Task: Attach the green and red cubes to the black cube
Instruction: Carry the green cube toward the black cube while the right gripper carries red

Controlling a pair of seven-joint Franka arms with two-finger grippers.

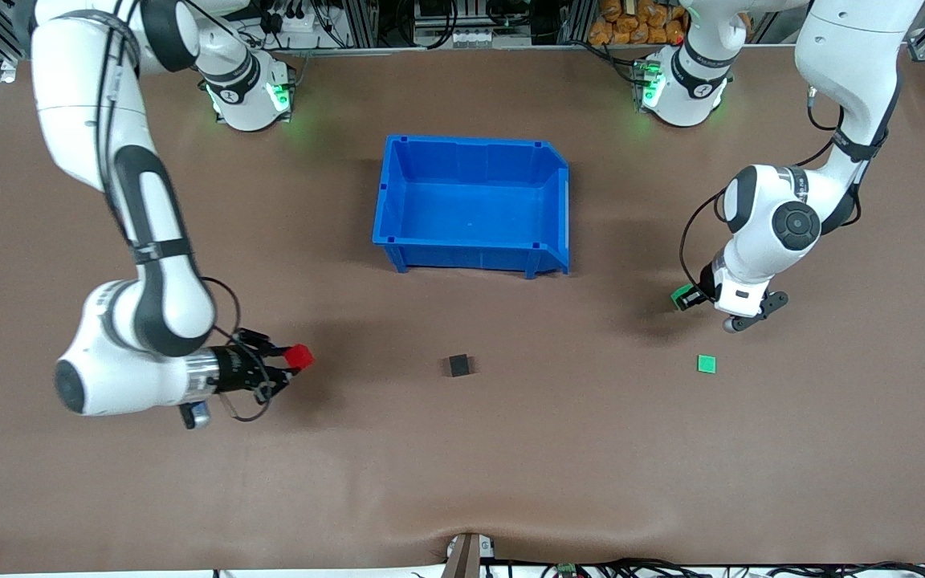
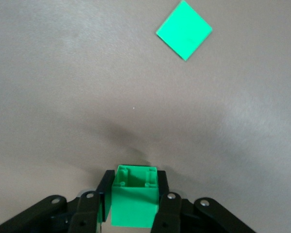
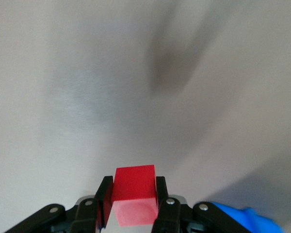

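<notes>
Nearest the front camera lies the black cube (image 1: 458, 365), alone on the brown table (image 1: 462, 482), with the blue bin (image 1: 474, 205) at its twelve o'clock, farther from the camera. At the cube's nine o'clock we find the right gripper (image 1: 290, 365), its arm descending from the base at the top of the view, bending sharply at the elbow and finishing with a wrist that points steeply down, tilted toward the cube; its fingers are clamped on the red cube (image 1: 299, 356), carried above the table. At the black cube's three o'clock, toward the left arm's end of the table, the left arm folds down from its base so that the wrist points steeply downward, and the left gripper (image 1: 687, 295) is clamped on the green cube (image 1: 681, 296), held over bare table. A flat green tile (image 1: 706, 364) lies on the table at roughly five o'clock from that gripper. In the left wrist view we see what the front view conceals: the green cube (image 2: 134, 196) sits between the two black fingers (image 2: 165, 206) with an open, ribbed face turned toward the camera, and the tile (image 2: 184, 30) lies flat, well apart. In the right wrist view we see the red cube (image 3: 134, 194) seated squarely between the fingers (image 3: 165, 206), its faces plain, and a corner of the bin (image 3: 247, 221) at the edge.
</notes>
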